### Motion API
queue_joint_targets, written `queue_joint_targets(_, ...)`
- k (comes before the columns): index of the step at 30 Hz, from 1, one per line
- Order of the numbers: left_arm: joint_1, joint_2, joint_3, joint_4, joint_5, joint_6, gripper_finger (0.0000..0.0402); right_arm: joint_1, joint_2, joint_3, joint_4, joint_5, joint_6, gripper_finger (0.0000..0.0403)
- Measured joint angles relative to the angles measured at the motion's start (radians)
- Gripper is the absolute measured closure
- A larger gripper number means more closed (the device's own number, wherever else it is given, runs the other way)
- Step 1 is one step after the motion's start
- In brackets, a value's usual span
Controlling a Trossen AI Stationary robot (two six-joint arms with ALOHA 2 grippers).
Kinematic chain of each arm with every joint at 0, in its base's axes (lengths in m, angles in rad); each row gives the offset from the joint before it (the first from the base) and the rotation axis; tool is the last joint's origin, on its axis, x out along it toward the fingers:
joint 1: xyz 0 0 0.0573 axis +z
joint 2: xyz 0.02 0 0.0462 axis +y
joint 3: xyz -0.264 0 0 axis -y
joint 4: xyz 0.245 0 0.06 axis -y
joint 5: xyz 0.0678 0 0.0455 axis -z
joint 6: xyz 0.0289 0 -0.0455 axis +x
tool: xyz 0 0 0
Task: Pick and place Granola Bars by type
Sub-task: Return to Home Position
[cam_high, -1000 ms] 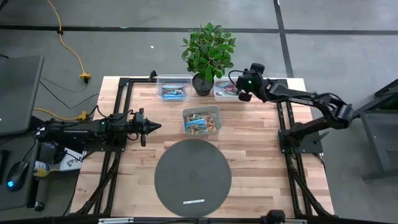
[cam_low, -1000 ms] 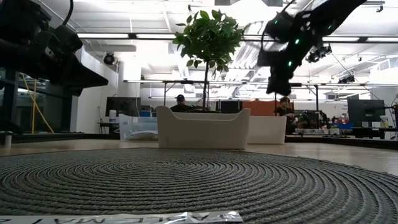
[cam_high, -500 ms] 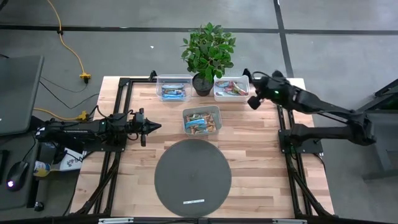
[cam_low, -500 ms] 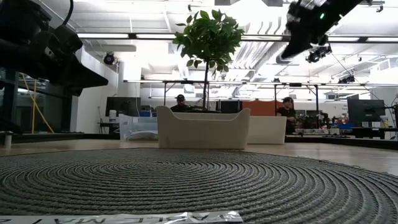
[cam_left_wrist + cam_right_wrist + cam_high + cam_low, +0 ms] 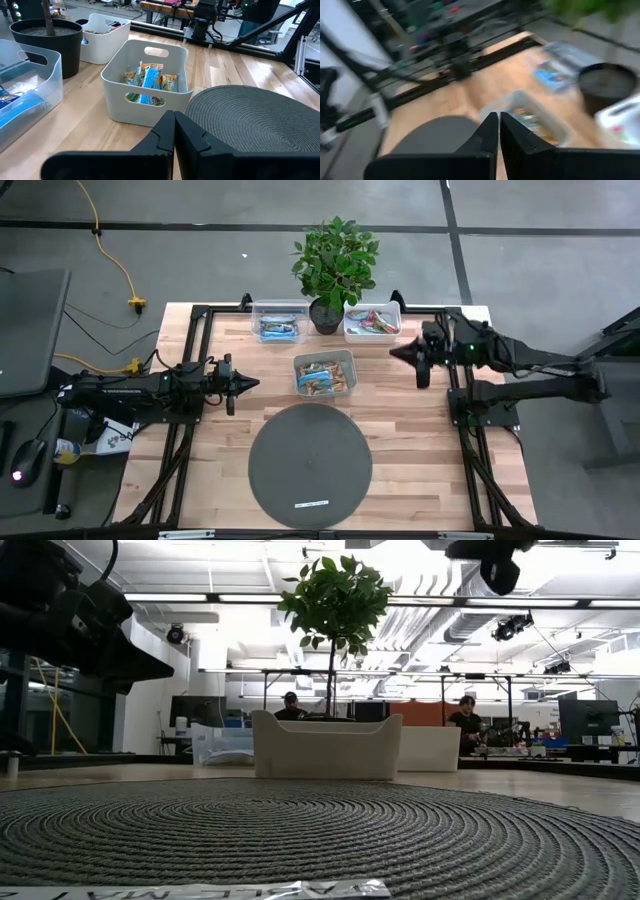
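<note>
At the left edge of the worktop (image 5: 400, 440) the left hand (image 5: 250, 384) hung low over the wood, its two fingers pressed together with nothing between them, pointing toward the middle. Beyond it, at the back, the blue bars (image 5: 279, 330) lay in a clear bin (image 5: 255, 308). Nearer the centre, the yellow-brown bars (image 5: 324, 377) filled the middle bin (image 5: 297, 361), which stood just behind the round mat (image 5: 310, 465). A potted plant (image 5: 335, 260) stood between the two back bins. To its right, the red bars (image 5: 372, 322) sat in the white bin (image 5: 400, 320). Further right, the right hand (image 5: 397, 353) was raised above the worktop, near the white bin but apart from it, fingers drawn almost together and holding nothing.

No bar showed loose on the wood or on the mat — but a blue bar lay among the yellow-brown ones in the middle bin. Apart from that, the sorting looked finished. What seemed left was only for the right arm to draw in to a resting pose like the left one's, with both hands empty.
</note>
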Motion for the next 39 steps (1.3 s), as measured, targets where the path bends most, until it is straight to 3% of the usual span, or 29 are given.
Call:
queue_joint_targets(3, 0.000, 0.000, 0.000, 0.000, 0.000, 0.000, 0.0401, 0.116, 0.001, -0.001, 0.018, 0.046, 0.026, 0.0403)
queue_joint_targets(6, 0.000, 0.000, 0.000, 0.000, 0.000, 0.000, 0.0401, 0.238, -0.020, -0.029, 0.107, 0.189, 0.030, 0.0403)
queue_joint_targets(14, 0.000, 0.000, 0.000, 0.000, 0.000, 0.000, 0.0401, 0.433, -0.191, -0.288, 0.369, 0.454, 0.074, 0.0403)
queue_joint_targets(23, 0.000, 0.000, 0.000, 0.000, 0.000, 0.000, 0.0401, 0.449, -0.374, -0.479, 0.431, 0.580, 0.107, 0.0402)
queue_joint_targets(39, 0.000, 0.000, 0.000, 0.000, 0.000, 0.000, 0.0401, 0.448, -0.620, -0.639, 0.438, 0.621, 0.104, 0.0402)
